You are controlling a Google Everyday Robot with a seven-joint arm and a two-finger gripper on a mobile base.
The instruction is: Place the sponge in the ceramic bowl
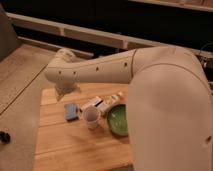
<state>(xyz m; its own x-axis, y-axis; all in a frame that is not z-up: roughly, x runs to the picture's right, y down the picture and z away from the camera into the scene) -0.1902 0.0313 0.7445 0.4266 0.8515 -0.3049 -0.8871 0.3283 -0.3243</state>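
The light-blue sponge lies flat on the wooden table, toward its left side. The green ceramic bowl stands to the right of it, partly hidden behind my white arm, and a white paper cup sits between the two. My gripper hangs at the end of the arm over the table's far left edge, a little above and behind the sponge, apart from it. Nothing shows in the gripper.
White-and-dark small boxes lie behind the cup and bowl. My large white arm crosses the right half of the view and hides the table's right side. Grey floor lies to the left, and dark shelving runs behind.
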